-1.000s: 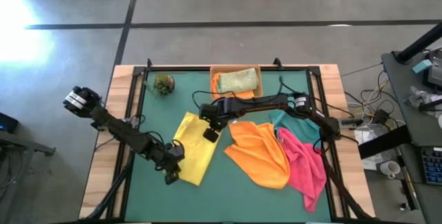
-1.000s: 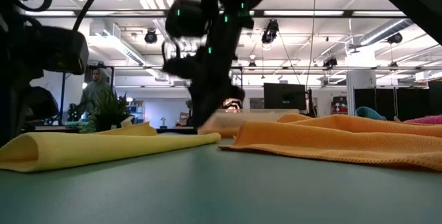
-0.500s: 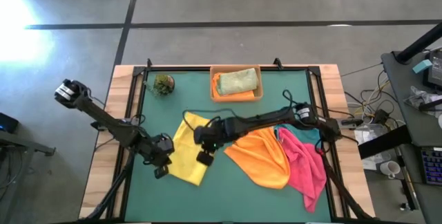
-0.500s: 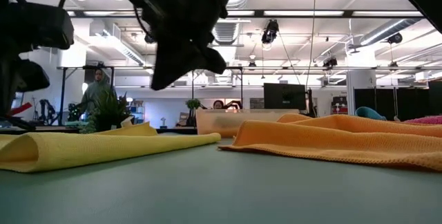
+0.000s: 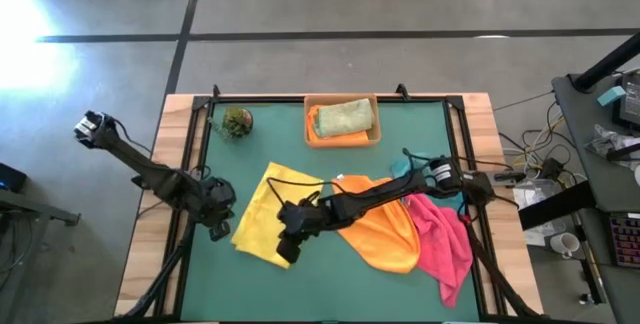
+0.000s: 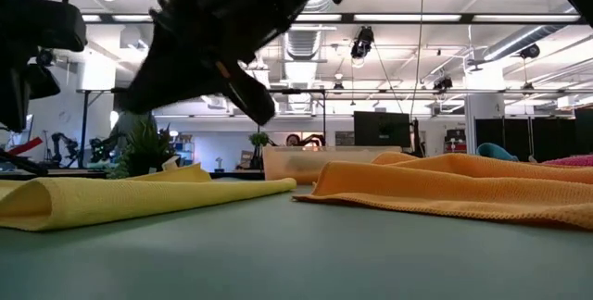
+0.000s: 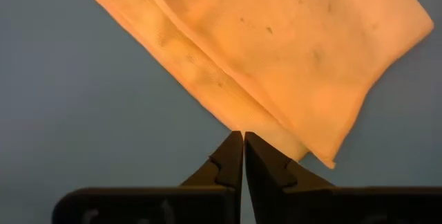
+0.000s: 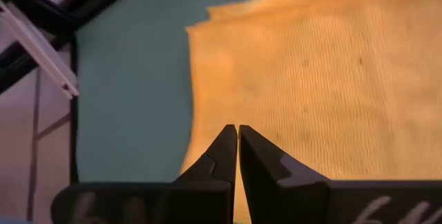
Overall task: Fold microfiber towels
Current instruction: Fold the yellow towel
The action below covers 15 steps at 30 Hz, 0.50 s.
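Observation:
A yellow towel [image 5: 262,209] lies folded over on the green mat, its layered edge [image 7: 207,79] plain in the left wrist view. My left gripper [image 5: 218,230] hangs shut just off its left edge, above the mat, touching nothing. My right gripper [image 5: 287,254] hovers shut over the towel's near end [image 8: 311,79], clear of it. To the right an orange towel [image 5: 385,234] lies crumpled beside a pink one [image 5: 445,249], with a teal one [image 5: 412,172] partly under them.
A tan tray [image 5: 376,124] at the far edge holds an olive green towel [image 5: 345,116] on top of an orange one. A small green plant ball [image 5: 237,122] sits at the far left. Black rails [image 5: 195,164] frame the mat. Bare mat lies along the near edge.
My left gripper has drawn back from the yellow towel's near end toward the table's left edge and risen. My right gripper has swept from the towel's far right corner toward the near edge, over the towel, and has tipped up. Both have stayed shut.

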Each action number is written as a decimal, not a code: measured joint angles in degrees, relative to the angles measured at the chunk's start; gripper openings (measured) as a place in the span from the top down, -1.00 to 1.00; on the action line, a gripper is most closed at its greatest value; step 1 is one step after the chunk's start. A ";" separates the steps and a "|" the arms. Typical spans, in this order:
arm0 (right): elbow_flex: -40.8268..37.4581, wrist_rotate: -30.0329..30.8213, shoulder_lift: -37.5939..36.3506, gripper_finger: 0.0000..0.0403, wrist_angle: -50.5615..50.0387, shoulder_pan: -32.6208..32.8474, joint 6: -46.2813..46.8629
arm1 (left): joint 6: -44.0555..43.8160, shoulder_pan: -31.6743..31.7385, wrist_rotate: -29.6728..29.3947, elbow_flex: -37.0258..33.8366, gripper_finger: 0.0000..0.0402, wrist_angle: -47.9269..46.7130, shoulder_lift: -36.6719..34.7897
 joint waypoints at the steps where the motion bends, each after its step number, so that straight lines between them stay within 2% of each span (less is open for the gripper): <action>1: -0.81 0.45 0.00 0.96 0.32 0.25 0.25 | 0.02 0.00 -0.63 0.10 0.99 -0.53 -0.39; 6: -3.53 1.80 0.00 0.96 1.09 1.13 2.58 | 0.13 0.02 -2.16 0.09 0.99 -0.73 -1.49; 15: -7.50 4.17 -0.02 0.96 6.17 1.52 3.91 | 0.13 0.02 -2.20 0.09 0.99 -0.61 0.67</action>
